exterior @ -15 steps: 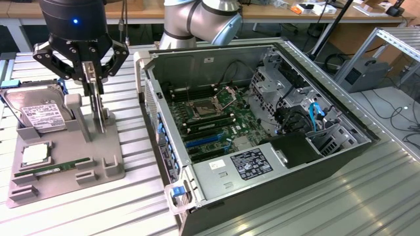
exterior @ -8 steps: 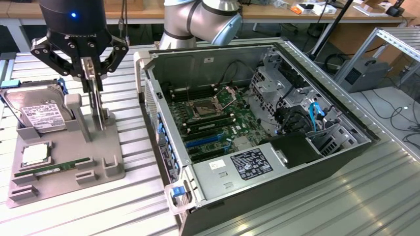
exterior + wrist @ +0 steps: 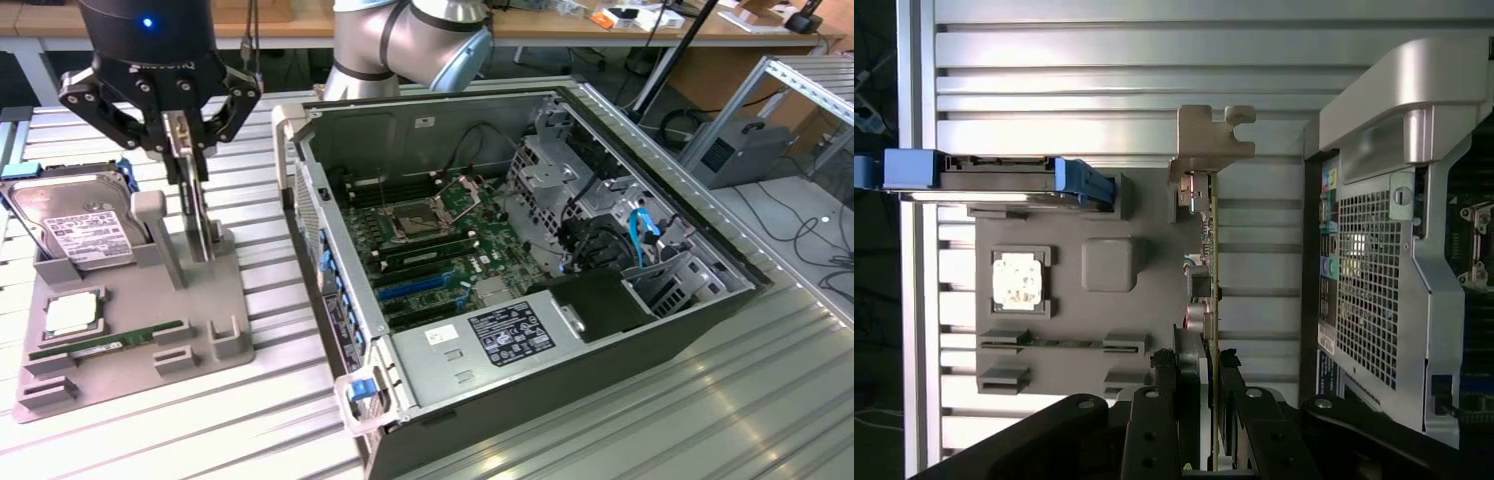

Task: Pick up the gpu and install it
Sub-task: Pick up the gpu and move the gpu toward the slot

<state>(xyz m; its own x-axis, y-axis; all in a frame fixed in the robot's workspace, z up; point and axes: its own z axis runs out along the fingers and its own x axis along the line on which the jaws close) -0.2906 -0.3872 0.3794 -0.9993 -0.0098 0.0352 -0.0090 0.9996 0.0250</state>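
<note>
The gpu [image 3: 200, 215] stands upright on its edge in the grey holder [image 3: 200, 330], at the exterior view's left. My gripper [image 3: 187, 150] comes down from above with its fingers on either side of the card's top edge, shut on it. In the wrist view the gpu [image 3: 1211, 260] shows edge-on as a thin green board, with its silver bracket [image 3: 1206, 135] at the far end. There my gripper [image 3: 1204, 385] flanks the card closely. The card's lower edge still sits at the holder.
The open computer case [image 3: 534, 260] lies at the exterior view's right, its motherboard [image 3: 427, 230] exposed. On the holder are a hard drive [image 3: 83, 225], a CPU [image 3: 74, 312] and a RAM stick [image 3: 107, 345]. The case's rear wall [image 3: 1374, 280] stands near the card.
</note>
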